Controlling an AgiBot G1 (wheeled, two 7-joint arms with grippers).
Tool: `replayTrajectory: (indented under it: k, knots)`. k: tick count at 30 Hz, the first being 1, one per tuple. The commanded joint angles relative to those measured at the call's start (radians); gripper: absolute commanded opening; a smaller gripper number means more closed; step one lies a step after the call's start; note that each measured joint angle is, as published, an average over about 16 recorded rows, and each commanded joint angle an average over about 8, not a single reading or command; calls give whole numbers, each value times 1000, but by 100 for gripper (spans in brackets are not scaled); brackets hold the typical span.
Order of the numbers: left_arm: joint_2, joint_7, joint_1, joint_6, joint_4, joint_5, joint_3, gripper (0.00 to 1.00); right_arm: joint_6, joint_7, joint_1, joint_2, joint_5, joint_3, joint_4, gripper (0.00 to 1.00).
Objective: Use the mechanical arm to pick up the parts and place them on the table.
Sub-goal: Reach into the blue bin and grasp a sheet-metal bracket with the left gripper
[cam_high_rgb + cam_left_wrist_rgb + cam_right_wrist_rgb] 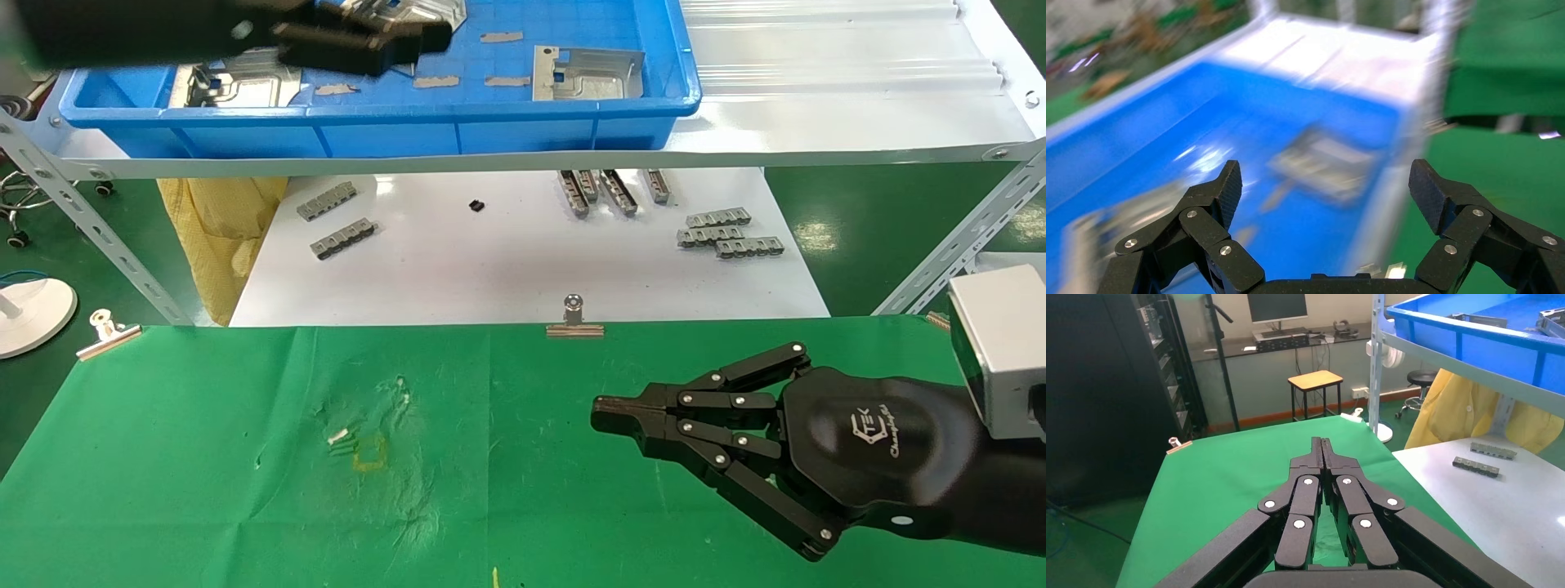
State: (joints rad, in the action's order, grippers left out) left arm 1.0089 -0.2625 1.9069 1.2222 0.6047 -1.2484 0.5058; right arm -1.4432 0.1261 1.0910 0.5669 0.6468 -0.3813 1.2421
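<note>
Right gripper (605, 415) hovers well above the right part of the green-cloth table (204, 506), fingers pressed together with nothing between them, pointing toward the table's middle; its wrist view shows both fingertips meeting over bare green. On the cloth near the middle sits a scuffed patch with a yellow mark (369, 454). Along the table's far edge, one binder clip (574, 318) sits mid-edge and another (106, 331) at the far left corner. Beyond that edge lies the white board (507, 269), carrying small grey toothed strips (343, 238) on both its left and right sides. Up on the shelf above, the blue tray (409, 131) holds the parts: one silver plate (587, 73) near the tray's right end, another (245, 82) toward its left end. Left gripper (1327, 187) is over that tray's left half, fingers spread wide and empty, with a plate (1321, 162) lying blurred on the tray floor past its fingertips.
</note>
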Motion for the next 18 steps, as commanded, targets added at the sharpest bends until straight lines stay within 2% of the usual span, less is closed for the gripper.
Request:
replayTrajectory:
  k: [1, 5, 6, 9, 11, 12, 13, 14, 18]
  knots:
    - [62, 13, 80, -53, -134, -81, 37, 100, 0, 0, 0, 0, 0, 0, 0, 0]
    - [146, 31, 143, -228, -317, -158, 66, 99, 0, 0, 0, 0, 0, 0, 0, 0]
    - [164, 33, 152, -265, -353, -171, 71, 91, 0, 0, 0, 0, 0, 0, 0, 0]
    - [207, 38, 172, -347, -438, -196, 82, 54, 0, 0, 0, 0, 0, 0, 0, 0]
    - [227, 40, 180, -380, -477, -206, 87, 29, 0, 0, 0, 0, 0, 0, 0, 5]
    - [236, 42, 184, -391, -493, -209, 89, 16, 0, 0, 0, 0, 0, 0, 0, 14]
    - [243, 44, 187, -400, -506, -212, 91, 5, 0, 0, 0, 0, 0, 0, 0, 26]
    - [249, 47, 190, -407, -517, -216, 93, 0, 0, 0, 0, 0, 0, 0, 0, 39]
    - [267, 64, 195, -420, -545, -228, 102, 0, 0, 0, 0, 0, 0, 0, 0, 88]
